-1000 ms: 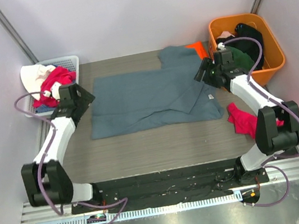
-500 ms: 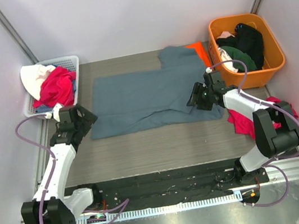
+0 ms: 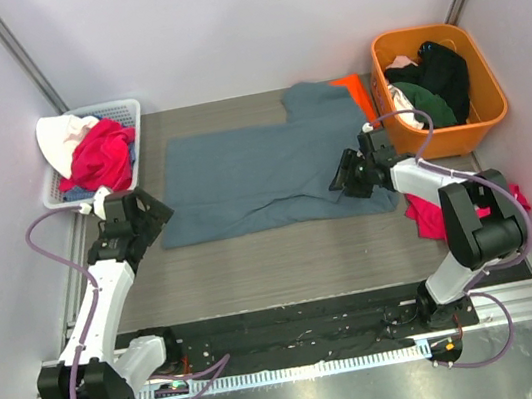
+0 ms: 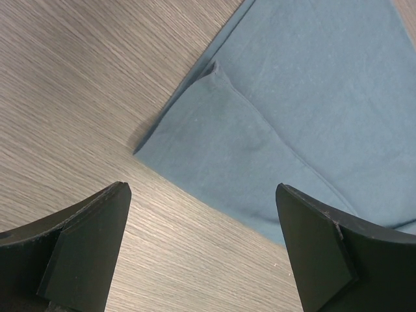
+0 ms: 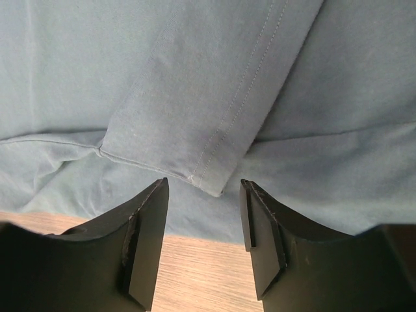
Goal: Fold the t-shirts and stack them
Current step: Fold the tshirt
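The slate blue-grey t-shirt (image 3: pixel 262 175) lies spread flat across the table, one sleeve folded in over its right side. Only a strip of the orange t-shirt (image 3: pixel 352 88) shows behind it, beside the tub. My left gripper (image 4: pixel 201 195) hangs open just off the blue shirt's near left corner (image 4: pixel 140 151), with bare wood between its fingers. My right gripper (image 5: pixel 203 188) sits low at the shirt's near right edge, jaws partly open and holding nothing. The folded sleeve's hemmed corner (image 5: pixel 218 179) lies just ahead of the gap.
A white basket (image 3: pixel 125 105) with red and white clothes stands at the back left. The orange tub (image 3: pixel 490 113) at the back right holds dark clothes. A pink-red cloth (image 3: pixel 431 216) lies on the table (image 3: pixel 275 259) beside my right arm.
My right gripper came down from beside the tub to the shirt's folded sleeve, and its jaws narrowed. My left gripper drew back from the shirt's left edge to its near corner.
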Available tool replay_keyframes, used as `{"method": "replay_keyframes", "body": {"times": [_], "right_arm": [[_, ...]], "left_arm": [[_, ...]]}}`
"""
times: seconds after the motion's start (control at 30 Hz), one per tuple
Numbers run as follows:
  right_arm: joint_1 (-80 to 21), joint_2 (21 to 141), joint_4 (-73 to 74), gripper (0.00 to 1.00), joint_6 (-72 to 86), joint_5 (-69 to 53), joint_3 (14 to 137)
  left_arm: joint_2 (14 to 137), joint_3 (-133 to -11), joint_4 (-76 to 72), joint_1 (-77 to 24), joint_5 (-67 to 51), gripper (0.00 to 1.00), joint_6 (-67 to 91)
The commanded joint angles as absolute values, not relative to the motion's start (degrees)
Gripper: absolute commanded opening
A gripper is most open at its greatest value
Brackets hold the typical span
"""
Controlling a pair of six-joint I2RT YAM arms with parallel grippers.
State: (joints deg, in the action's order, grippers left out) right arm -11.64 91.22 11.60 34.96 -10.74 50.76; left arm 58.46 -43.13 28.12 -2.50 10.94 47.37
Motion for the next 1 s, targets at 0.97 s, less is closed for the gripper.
{"method": "replay_keyframes", "body": {"times": [0.97], "right_arm": [[-12.9,94.9,6.4,0.17,36.7,-11.2,49.3]], "left_arm": [[57.0,-41.7,28.8,-2.5,13.2,1.0,46.7]]}}
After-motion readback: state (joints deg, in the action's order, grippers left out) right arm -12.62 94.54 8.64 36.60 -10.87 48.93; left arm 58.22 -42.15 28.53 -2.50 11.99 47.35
